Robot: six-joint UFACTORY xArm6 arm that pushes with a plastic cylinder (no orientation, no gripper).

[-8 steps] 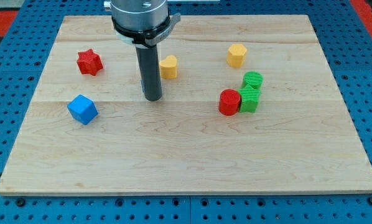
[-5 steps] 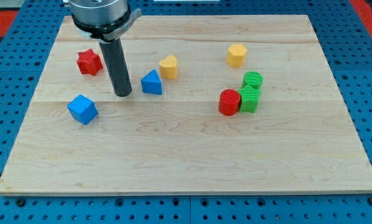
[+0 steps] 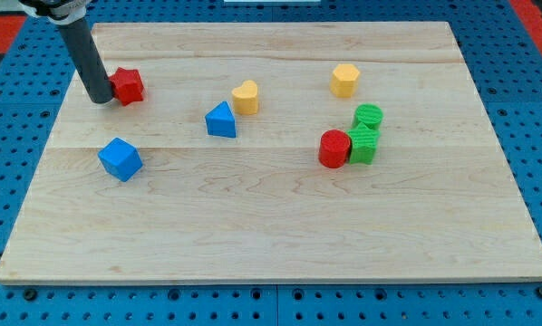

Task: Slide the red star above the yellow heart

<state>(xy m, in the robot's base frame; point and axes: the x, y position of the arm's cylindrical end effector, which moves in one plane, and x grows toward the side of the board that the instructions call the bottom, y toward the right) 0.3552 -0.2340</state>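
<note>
The red star (image 3: 127, 85) lies near the board's upper left. The yellow heart (image 3: 246, 96) sits right of it, near the upper middle. My tip (image 3: 100, 98) rests on the board directly against the star's left side, with the dark rod rising up and to the left out of view.
A blue triangular block (image 3: 221, 119) sits just below-left of the heart. A blue cube (image 3: 120, 158) lies at the left below the star. A yellow hexagon (image 3: 344, 80) is at the upper right. A red cylinder (image 3: 333, 148) touches two green blocks (image 3: 365, 134).
My tip has moved left and up, from beside the blue triangle to the red star's left side. The blue triangle is now uncovered. The red star has shifted slightly left and up; the other blocks look unmoved.
</note>
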